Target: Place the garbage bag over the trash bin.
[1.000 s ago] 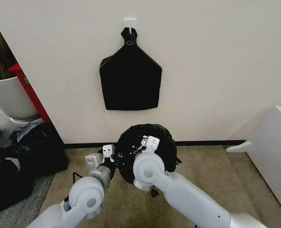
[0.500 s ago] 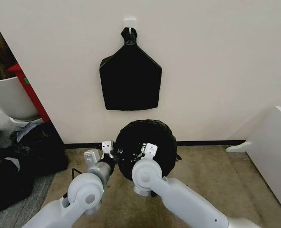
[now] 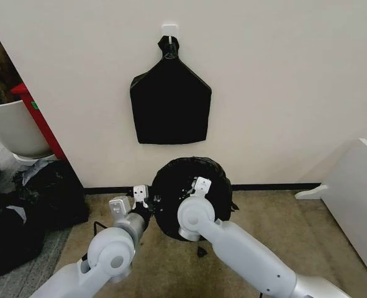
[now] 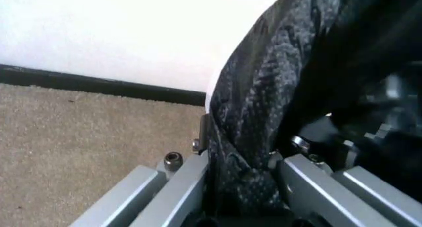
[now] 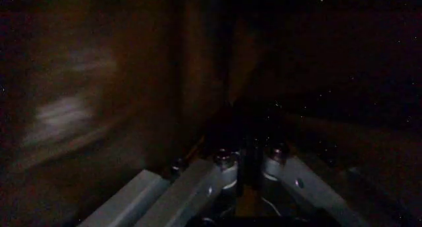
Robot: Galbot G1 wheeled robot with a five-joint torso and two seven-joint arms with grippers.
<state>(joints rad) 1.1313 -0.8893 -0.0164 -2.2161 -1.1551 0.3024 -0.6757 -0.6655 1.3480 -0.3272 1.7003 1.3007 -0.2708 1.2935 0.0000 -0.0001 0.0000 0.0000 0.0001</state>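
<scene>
The garbage bag point(image 3: 184, 186), glossy black wrinkled film, stands as a round open-mouthed shape on the carpet against the wall. The trash bin is hidden under it. My left gripper point(image 3: 140, 194) is at the bag's left edge; the left wrist view shows my left gripper point(image 4: 240, 158) shut on a fold of the textured film point(image 4: 257, 113). My right gripper point(image 3: 200, 185) reaches into the bag's mouth from above. In the dark right wrist view my right gripper point(image 5: 247, 158) has its fingers close together with dark film between them.
A flat black bag point(image 3: 171, 105) hangs from a wall hook above. A white planter pot point(image 3: 12, 127) and bulky black sacks point(image 3: 22, 211) stand at the left, and a white board point(image 3: 357, 205) leans at the right. A small black object point(image 3: 200, 251) lies on the carpet.
The bag's mouth has spread rounder and sits slightly higher toward the wall. My right arm dipped and moved sideways. The left gripper has barely moved.
</scene>
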